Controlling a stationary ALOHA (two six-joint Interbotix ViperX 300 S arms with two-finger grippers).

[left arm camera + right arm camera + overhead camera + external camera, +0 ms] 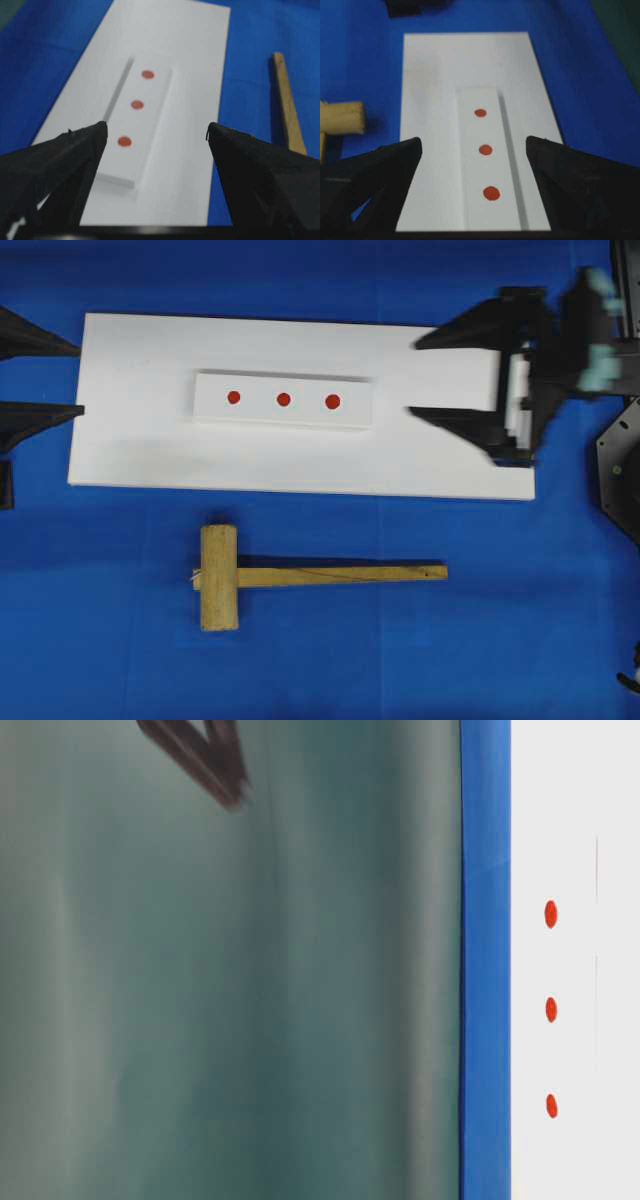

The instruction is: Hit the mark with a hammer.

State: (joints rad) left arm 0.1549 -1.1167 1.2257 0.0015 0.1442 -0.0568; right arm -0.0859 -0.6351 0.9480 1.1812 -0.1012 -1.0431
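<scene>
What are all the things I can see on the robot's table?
Light-wood mallet hammer: one, pale tan, lying flat on the blue cloth in front of the board, head left, handle pointing right.
Large flat white board: one, white, middle of the table.
Small raised white strip: one, white, on the board's centre.
Round red marks: three, red, in a row along the strip.
Blue table cloth: one, blue, under everything.
Left gripper: one, black, open, at the board's left edge.
Right gripper: one, black, open, over the board's right end.
</scene>
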